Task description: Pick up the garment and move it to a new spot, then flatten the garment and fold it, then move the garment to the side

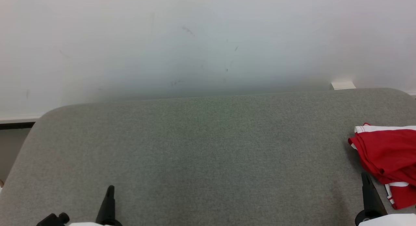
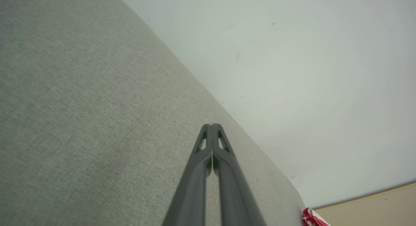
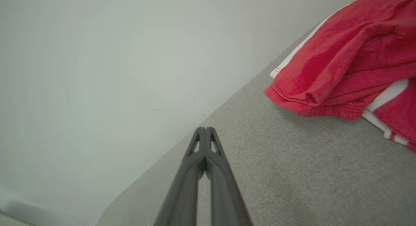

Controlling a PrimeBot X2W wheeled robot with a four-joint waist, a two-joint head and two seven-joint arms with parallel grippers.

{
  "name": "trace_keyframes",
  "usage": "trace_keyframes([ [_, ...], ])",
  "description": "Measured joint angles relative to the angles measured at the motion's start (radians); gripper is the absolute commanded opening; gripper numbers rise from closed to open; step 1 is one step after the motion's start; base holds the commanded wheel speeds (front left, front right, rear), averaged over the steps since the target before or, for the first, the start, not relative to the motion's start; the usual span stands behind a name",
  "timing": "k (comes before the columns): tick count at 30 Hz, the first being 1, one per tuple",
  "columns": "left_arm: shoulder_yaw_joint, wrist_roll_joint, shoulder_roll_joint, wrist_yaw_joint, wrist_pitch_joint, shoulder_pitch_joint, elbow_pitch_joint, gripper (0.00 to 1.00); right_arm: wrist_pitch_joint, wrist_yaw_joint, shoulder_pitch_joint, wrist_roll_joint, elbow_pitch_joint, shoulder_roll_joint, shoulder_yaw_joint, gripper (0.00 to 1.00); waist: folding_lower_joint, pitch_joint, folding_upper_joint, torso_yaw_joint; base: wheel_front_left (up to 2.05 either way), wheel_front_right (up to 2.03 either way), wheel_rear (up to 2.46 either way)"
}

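A red garment [image 1: 388, 157] with white trim lies crumpled at the right edge of the grey felt table [image 1: 201, 148], partly cut off by the head view's edge. My right gripper [image 1: 365, 177] is shut and empty just below the garment's near edge. In the right wrist view its tips [image 3: 205, 130] are pressed together, and the garment [image 3: 347, 57] lies ahead to the right, apart from them. At the lower left my left gripper [image 1: 110, 188] is shut on nothing, far from the garment. A sliver of the garment [image 2: 312, 218] shows at the bottom right of the left wrist view, beyond that gripper [image 2: 212, 126].
A pale wall [image 1: 208, 40] rises behind the table's far edge. A small white block [image 1: 343, 85] sits at the wall behind the right far corner. The table's left corner is rounded, with a dark ledge [image 1: 16, 123] beyond it.
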Motion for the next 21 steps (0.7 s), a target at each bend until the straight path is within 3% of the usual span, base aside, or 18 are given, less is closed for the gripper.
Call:
trace_keyframes([
  [21,0.025,-0.23,0.001,-0.004,0.065,-0.023,-0.01,0.0,0.064,0.0,-0.012,0.206,-0.001,0.014,-0.043,0.0,0.0,0.01,0.0,0.02,0.0,0.0,0.0],
])
